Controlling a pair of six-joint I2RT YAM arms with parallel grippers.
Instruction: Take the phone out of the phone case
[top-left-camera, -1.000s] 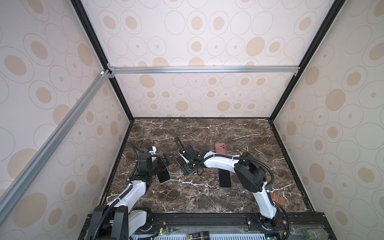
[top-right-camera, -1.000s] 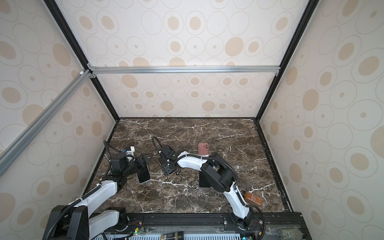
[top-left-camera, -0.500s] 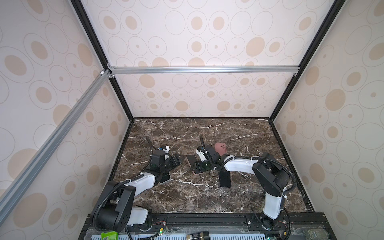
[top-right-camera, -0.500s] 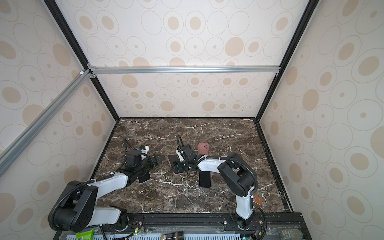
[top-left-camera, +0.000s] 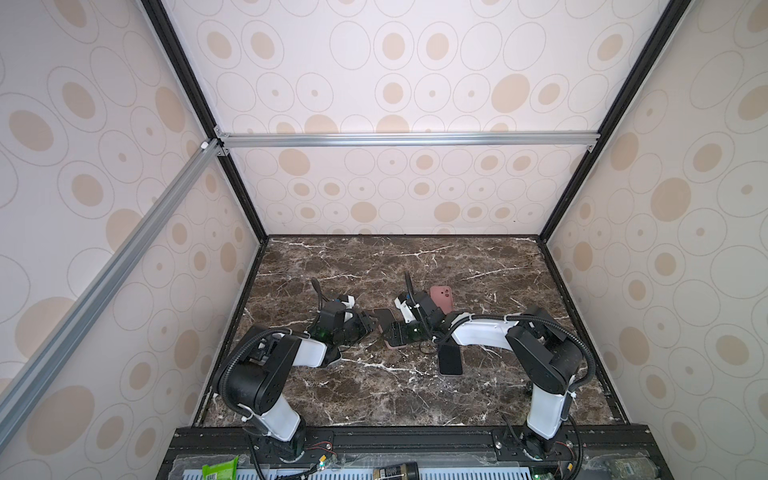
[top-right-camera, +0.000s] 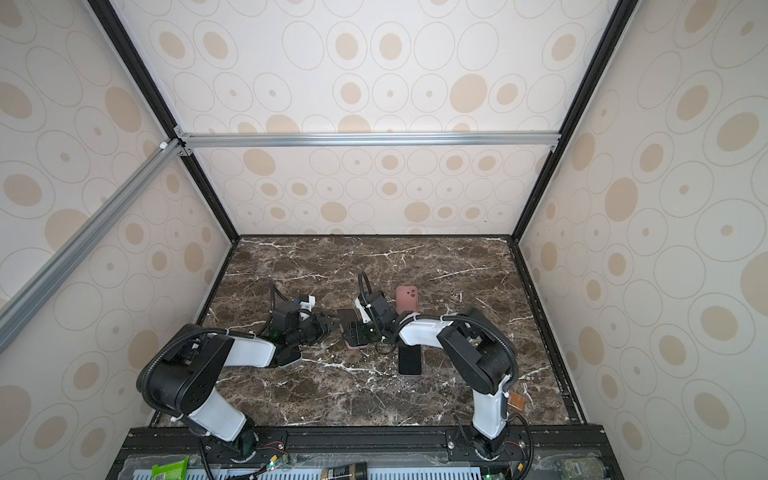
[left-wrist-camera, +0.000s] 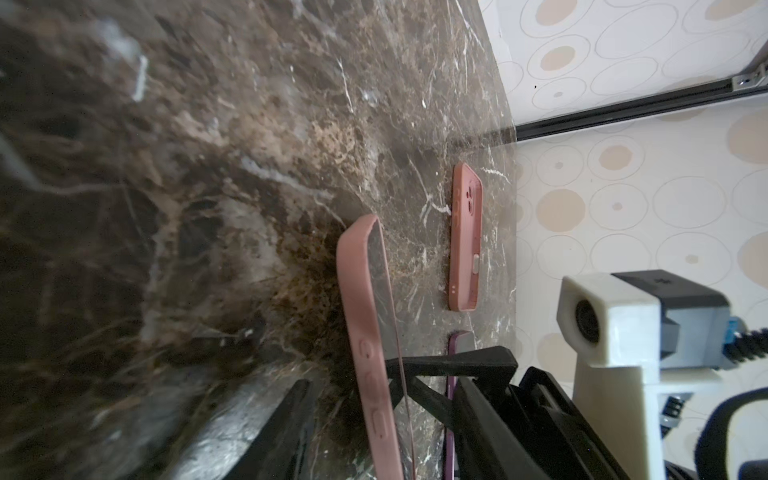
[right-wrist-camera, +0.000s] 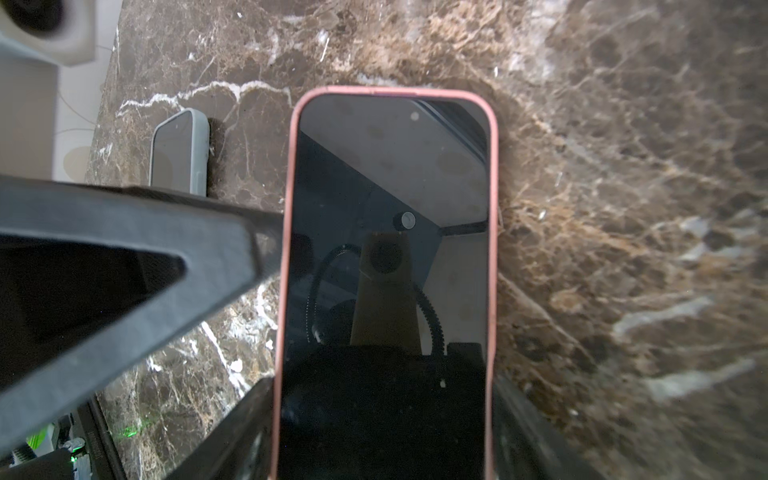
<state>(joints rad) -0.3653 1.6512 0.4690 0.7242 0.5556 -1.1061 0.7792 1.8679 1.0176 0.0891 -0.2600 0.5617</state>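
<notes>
The phone (right-wrist-camera: 386, 232) has a dark, glossy screen and sits in a matte pink phone case (left-wrist-camera: 365, 332) with rounded corners. It is held over the middle of the brown marble surface (top-left-camera: 374, 270), between the 2 arms. The jaws of the right gripper (top-left-camera: 400, 332) are closed on its long sides. The jaws of the left gripper (top-left-camera: 369, 323) stand partly open around 1 long edge. Only the left wrist view shows the 3 raised side buttons.

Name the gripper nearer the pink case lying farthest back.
Right. The right gripper sits just in front of the pink case; the left gripper is farther, past the cased phone.
</notes>
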